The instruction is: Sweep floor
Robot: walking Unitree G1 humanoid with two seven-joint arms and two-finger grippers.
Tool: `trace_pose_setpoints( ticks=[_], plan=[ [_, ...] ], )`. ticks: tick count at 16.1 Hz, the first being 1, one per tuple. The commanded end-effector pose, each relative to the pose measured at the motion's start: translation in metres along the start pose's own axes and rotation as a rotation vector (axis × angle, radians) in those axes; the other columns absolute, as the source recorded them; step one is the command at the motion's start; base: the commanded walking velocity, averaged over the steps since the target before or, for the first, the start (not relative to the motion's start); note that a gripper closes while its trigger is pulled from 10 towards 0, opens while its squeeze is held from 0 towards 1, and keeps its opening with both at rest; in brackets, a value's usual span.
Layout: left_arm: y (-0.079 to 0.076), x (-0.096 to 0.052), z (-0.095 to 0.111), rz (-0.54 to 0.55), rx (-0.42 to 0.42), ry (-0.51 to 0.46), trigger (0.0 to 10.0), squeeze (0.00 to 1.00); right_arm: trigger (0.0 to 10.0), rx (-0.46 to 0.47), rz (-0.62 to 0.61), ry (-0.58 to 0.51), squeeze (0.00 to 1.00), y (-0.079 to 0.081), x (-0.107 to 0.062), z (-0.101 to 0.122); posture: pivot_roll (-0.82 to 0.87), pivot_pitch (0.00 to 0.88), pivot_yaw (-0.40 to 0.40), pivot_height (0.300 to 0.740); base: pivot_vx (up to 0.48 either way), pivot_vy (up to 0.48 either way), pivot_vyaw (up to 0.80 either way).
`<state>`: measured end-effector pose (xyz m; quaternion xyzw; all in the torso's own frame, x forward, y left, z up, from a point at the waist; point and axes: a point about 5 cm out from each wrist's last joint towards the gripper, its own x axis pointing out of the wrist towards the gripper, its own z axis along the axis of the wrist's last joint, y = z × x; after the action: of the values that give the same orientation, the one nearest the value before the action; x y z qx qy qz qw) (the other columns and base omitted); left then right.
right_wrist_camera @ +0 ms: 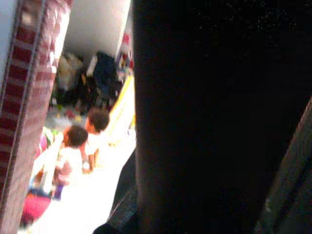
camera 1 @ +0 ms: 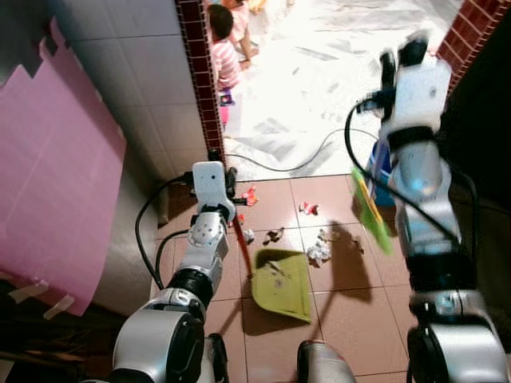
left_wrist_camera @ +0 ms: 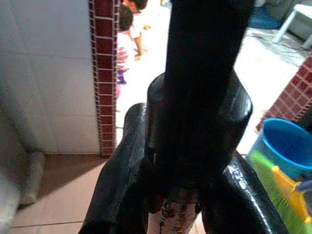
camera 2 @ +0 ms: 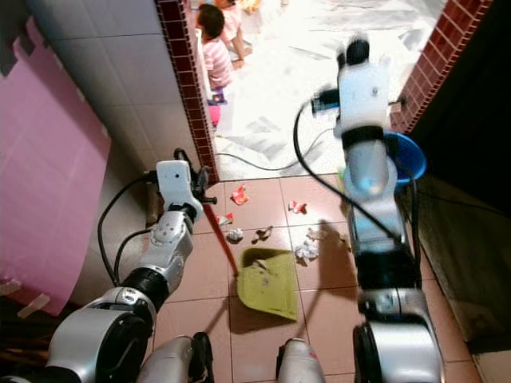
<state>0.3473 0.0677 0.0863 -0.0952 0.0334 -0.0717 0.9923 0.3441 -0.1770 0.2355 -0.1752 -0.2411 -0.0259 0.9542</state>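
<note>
Floor [camera 1: 351, 311] of reddish-brown tile, swept area hemmed in: white tiled wall [camera 1: 128, 88] with a red brick edge strip [camera 1: 200, 88] at 10 o'clock, dark brick wall [camera 1: 471, 32] at 2 o'clock, bright doorway between them at 12. Open tile runs from the robot's feet to the threshold.

Left eye view: green dustpan [camera 1: 283, 283] flat on the tile at centre, mouth toward 3 o'clock, its red handle [camera 1: 242, 243] rising toward 11 to the left gripper [camera 1: 227, 187]. Scattered litter [camera 1: 319, 251] lies just beyond the pan, from 11 to 1 o'clock; scraps white, red and brown. Right arm raised at 2 o'clock, green broom head [camera 1: 371, 209] blurred beside it. Black cable [camera 1: 295, 163] crosses the threshold.

Right eye view: blue bucket [camera 2: 407, 155] at 2 o'clock behind the right arm. Pink sheet [camera 2: 44, 183] leans on the wall at 9 o'clock. A person [camera 2: 214, 52] in a striped top crouches outside at 12.

Left wrist view: both black fingers [left_wrist_camera: 122, 180] closed round the pan's dark upright handle.

Right wrist view: right gripper [right_wrist_camera: 214, 122] very dark, close up; cannot tell how its fingers stand. Two people [right_wrist_camera: 83, 146] crouch beyond.
</note>
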Motion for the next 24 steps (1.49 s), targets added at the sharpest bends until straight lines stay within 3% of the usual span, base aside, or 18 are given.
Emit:
trace_pose_setpoints(
  ticks=[1, 4, 7, 10, 12, 16, 24],
  plan=[
    [-0.016, -0.001, -0.001, -0.071, -0.082, 0.003, 10.0, 0.00, 10.0, -0.004, -0.033, 0.075, 0.00, -0.004, -0.009, -0.012, -0.20, 0.156, 0.070, 0.740, 0.000, 0.000, 0.00],
    [0.009, -0.005, 0.018, -0.074, -0.063, -0.105, 10.0, 0.00, 10.0, 0.122, -0.084, 0.268, 0.00, 0.009, -0.047, -0.048, -0.17, 0.143, 0.079, 0.740, 0.000, 0.000, 0.00],
    [0.029, -0.012, 0.042, -0.025, -0.045, -0.205, 10.0, 0.00, 10.0, 0.161, -0.035, 0.326, 0.00, 0.028, -0.067, -0.058, -0.16, 0.129, 0.088, 0.740, 0.000, 0.000, 0.00],
    [0.039, -0.022, 0.056, -0.005, -0.010, -0.252, 10.0, 0.00, 10.0, 0.187, 0.011, 0.341, 0.00, 0.039, -0.076, -0.056, -0.16, 0.118, 0.090, 0.740, 0.000, 0.000, 0.00],
    [0.042, -0.031, 0.063, 0.020, 0.017, -0.266, 10.0, 0.00, 10.0, 0.252, 0.018, 0.323, 0.00, 0.047, -0.077, -0.052, -0.14, 0.104, 0.092, 0.740, 0.000, 0.000, 0.00],
    [0.037, -0.041, 0.061, 0.028, 0.028, -0.219, 10.0, 0.00, 10.0, 0.281, 0.005, 0.328, 0.00, 0.053, -0.073, -0.049, -0.14, 0.108, 0.090, 0.740, 0.000, 0.000, -0.40],
    [0.024, -0.041, 0.069, 0.002, 0.005, -0.196, 10.0, 0.00, 10.0, 0.260, -0.001, 0.292, 0.00, 0.048, -0.064, -0.044, -0.15, 0.141, 0.081, 0.740, 0.000, -0.232, 0.00]
  ],
)
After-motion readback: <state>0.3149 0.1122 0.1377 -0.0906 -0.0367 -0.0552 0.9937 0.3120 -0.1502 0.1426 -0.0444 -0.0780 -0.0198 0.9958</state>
